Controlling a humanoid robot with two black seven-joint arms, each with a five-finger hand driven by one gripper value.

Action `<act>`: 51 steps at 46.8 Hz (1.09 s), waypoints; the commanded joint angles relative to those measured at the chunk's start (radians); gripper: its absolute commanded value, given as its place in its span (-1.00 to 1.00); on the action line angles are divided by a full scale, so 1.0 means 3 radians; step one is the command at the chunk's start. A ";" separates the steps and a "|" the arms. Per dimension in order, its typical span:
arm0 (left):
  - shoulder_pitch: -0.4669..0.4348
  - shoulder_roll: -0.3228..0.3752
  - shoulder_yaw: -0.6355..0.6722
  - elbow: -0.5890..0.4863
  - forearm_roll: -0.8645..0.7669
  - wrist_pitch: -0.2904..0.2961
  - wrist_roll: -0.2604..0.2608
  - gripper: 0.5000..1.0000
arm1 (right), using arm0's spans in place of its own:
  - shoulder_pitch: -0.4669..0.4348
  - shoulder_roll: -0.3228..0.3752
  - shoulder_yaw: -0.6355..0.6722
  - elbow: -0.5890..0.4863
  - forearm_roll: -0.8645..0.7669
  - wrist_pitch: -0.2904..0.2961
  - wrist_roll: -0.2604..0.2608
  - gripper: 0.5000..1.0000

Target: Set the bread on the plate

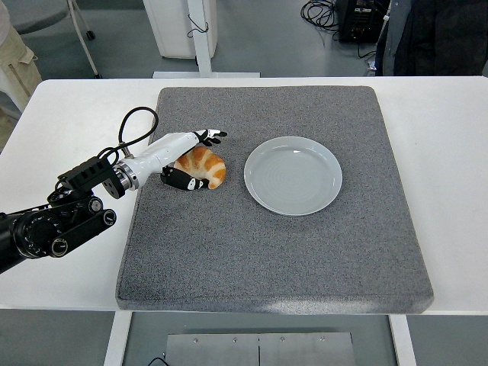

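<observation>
A white table (69, 114) is filling most of the view, its near edge running along the bottom. A grey mat (267, 252) is lying square on it, covering the middle. Beyond the far edge, a grey floor (267, 38) is showing, evenly lit. A white post (200, 34) on a flat base is standing just behind the table, with a white cabinet (171, 27) beside it. Black cables (320, 11) are trailing on the floor at the upper right, next to dark equipment (358, 19). A chair leg with a castor (85, 34) is showing at the upper left. A person's dark clothing (438, 38) is filling the upper right corner, and a beige garment (15, 69) is hanging at the left edge.
</observation>
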 commanded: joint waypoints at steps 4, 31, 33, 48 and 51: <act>0.0020 -0.0051 0.0012 0.0092 -0.0054 0.0000 0.0000 0.03 | 0.0000 0.0000 0.0000 0.0000 0.0000 0.0000 0.0000 1.00; -0.0097 -0.0056 0.0165 0.0092 -0.0243 -0.0020 -0.0230 -1.00 | 0.0000 0.0000 0.0000 0.0000 0.0000 0.0000 0.0000 1.00; -0.0123 -0.0041 0.0165 0.0087 -0.0243 -0.0025 -0.0230 -1.00 | 0.0000 0.0000 0.0000 0.0000 0.0000 0.0000 0.0000 1.00; -0.0465 0.0148 0.0170 -0.0041 -0.0335 -0.0066 -0.0250 -1.00 | 0.0000 0.0000 0.0000 0.0000 0.0000 -0.0005 0.0000 1.00; -0.0557 0.0199 0.0170 -0.0046 -0.0335 -0.0112 -0.0250 -1.00 | 0.0000 0.0000 0.0000 0.0000 0.0000 -0.0005 0.0000 1.00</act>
